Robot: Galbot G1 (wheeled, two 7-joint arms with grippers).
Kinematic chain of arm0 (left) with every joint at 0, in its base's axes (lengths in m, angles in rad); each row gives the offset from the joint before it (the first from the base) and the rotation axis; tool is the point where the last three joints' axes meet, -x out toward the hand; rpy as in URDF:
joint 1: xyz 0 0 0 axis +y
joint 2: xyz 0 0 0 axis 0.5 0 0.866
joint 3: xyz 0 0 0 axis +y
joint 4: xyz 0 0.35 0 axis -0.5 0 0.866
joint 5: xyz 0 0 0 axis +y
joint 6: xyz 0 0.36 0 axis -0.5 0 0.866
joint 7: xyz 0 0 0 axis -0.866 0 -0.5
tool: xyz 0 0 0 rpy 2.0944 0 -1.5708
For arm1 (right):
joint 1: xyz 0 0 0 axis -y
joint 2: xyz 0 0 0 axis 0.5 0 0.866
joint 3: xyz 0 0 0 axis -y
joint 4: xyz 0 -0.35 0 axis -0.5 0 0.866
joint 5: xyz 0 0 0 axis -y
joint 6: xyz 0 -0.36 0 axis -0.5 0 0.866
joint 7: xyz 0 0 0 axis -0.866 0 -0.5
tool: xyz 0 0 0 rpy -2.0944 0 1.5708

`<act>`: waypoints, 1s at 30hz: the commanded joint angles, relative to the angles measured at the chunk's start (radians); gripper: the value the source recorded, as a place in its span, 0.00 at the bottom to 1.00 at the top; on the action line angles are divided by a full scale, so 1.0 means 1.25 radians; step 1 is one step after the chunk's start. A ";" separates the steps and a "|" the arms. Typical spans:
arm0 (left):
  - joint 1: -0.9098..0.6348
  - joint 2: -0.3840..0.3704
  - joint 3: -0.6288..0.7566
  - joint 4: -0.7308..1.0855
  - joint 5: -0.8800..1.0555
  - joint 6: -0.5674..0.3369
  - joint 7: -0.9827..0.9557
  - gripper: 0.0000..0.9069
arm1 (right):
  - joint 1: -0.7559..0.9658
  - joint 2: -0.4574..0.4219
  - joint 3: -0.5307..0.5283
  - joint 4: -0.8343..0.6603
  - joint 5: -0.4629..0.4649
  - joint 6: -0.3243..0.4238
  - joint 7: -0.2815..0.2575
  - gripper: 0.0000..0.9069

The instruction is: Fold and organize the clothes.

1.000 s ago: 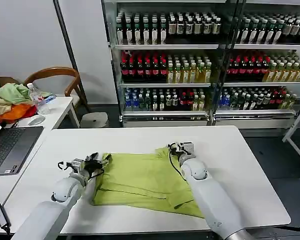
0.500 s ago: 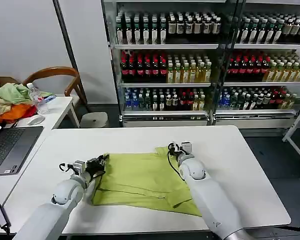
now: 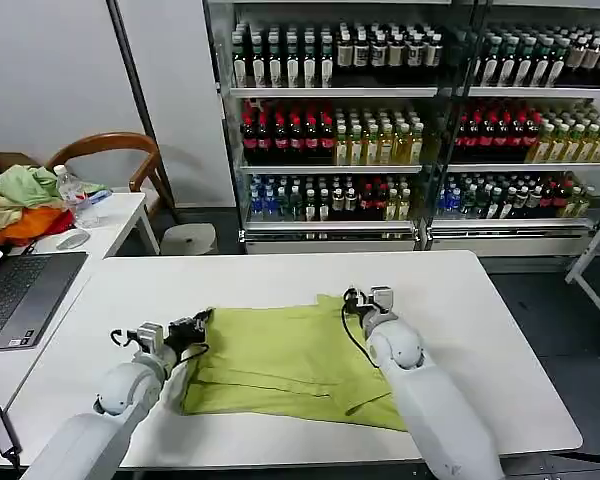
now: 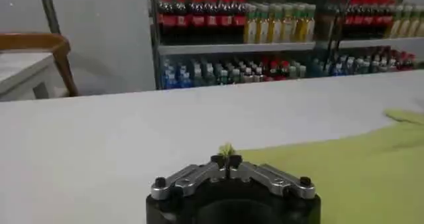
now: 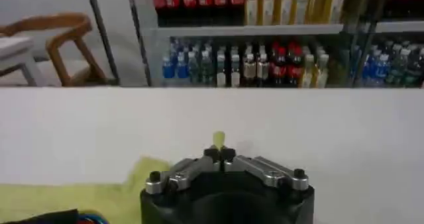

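1. Behind my white table (image 3: 480, 300) stand tall shelves (image 3: 410, 120) full of drink bottles, red, yellow and dark ones.
2. On the table I see the lime green T-shirt (image 3: 280, 360). It lies mostly flat near the front edge, in the middle of the table, with its near part folded over on itself.
3. My left gripper (image 3: 202, 322) sits low at the shirt's far left corner. In the left wrist view its fingers (image 4: 228, 160) are pressed tight together, and a little tuft of green cloth pokes out between them.
4. My right gripper (image 3: 352, 300) sits low at the shirt's far right corner. Its tips are squeezed together too, and a small bit of yellow-green cloth sticks up from them in the right wrist view.
5. So both grippers pinch the far edge of the shirt, one at each end.
6. Off to the left is a second white table with a laptop (image 3: 15, 295), a heap of pale green and orange clothes (image 3: 20, 200) and a wooden chair (image 3: 115, 155) behind it.
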 commanded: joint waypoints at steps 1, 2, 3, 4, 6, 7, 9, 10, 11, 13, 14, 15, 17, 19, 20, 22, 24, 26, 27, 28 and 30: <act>0.099 0.011 -0.045 -0.113 -0.012 -0.012 -0.006 0.04 | -0.135 -0.074 0.031 0.234 0.030 -0.017 0.016 0.00; 0.108 0.011 -0.051 -0.122 -0.016 -0.013 -0.007 0.04 | -0.155 -0.081 0.035 0.253 0.030 -0.018 0.016 0.00; 0.116 0.011 -0.055 -0.129 -0.016 -0.015 -0.007 0.04 | -0.163 -0.085 0.037 0.260 0.029 -0.018 0.016 0.00; 0.123 0.012 -0.057 -0.138 -0.016 -0.016 -0.007 0.04 | -0.179 -0.089 0.040 0.274 0.029 -0.018 0.015 0.00; 0.146 0.014 -0.062 -0.159 -0.013 -0.019 -0.010 0.04 | -0.213 -0.097 0.047 0.299 0.027 -0.017 0.016 0.00; 0.153 0.014 -0.065 -0.164 -0.012 -0.020 -0.010 0.04 | -0.221 -0.100 0.048 0.305 0.027 -0.017 0.016 0.00; 0.169 0.012 -0.078 -0.175 -0.010 -0.024 -0.011 0.04 | -0.250 -0.105 0.051 0.326 0.025 -0.017 0.017 0.00; 0.178 0.012 -0.086 -0.182 -0.010 -0.024 -0.011 0.04 | -0.261 -0.106 0.052 0.333 0.024 -0.016 0.018 0.00; 0.187 0.013 -0.094 -0.191 -0.010 -0.024 -0.011 0.04 | -0.272 -0.107 0.052 0.339 0.024 -0.016 0.018 0.00; 0.214 0.013 -0.108 -0.207 -0.005 -0.030 -0.010 0.04 | -0.293 -0.109 0.054 0.355 0.022 -0.014 0.019 0.00; 0.227 0.013 -0.114 -0.216 -0.001 -0.035 -0.010 0.04 | -0.301 -0.110 0.054 0.360 0.019 -0.013 0.020 0.00; 0.241 0.012 -0.119 -0.224 0.006 -0.039 -0.009 0.04 | -0.310 -0.111 0.054 0.369 0.018 -0.012 0.022 0.00; 0.260 0.008 -0.127 -0.232 0.016 -0.044 -0.009 0.04 | -0.324 -0.120 0.053 0.388 0.016 -0.011 0.024 0.00; 0.269 0.003 -0.133 -0.238 0.016 -0.046 -0.010 0.04 | -0.334 -0.128 0.054 0.397 0.011 -0.008 0.023 0.00; 0.273 0.001 -0.134 -0.240 0.019 -0.046 -0.009 0.04 | -0.339 -0.133 0.054 0.401 0.005 -0.004 0.024 0.00; 0.284 -0.003 -0.135 -0.247 0.026 -0.047 -0.010 0.04 | -0.344 -0.140 0.055 0.398 -0.001 0.001 0.022 0.00; 0.297 -0.008 -0.135 -0.252 0.038 -0.050 -0.010 0.04 | -0.344 -0.143 0.056 0.385 -0.015 0.007 0.019 0.00; 0.315 -0.013 -0.135 -0.258 0.049 -0.060 -0.010 0.04 | -0.341 -0.144 0.059 0.360 -0.035 0.020 0.011 0.00; 0.319 -0.016 -0.136 -0.260 0.052 -0.060 -0.010 0.04 | -0.340 -0.144 0.059 0.356 -0.039 0.021 0.011 0.00; 0.323 -0.019 -0.136 -0.261 0.054 -0.061 -0.010 0.04 | -0.339 -0.148 0.060 0.348 -0.043 0.025 0.008 0.00; 0.329 -0.023 -0.137 -0.266 0.057 -0.062 -0.011 0.04 | -0.337 -0.154 0.063 0.346 -0.045 0.029 0.003 0.00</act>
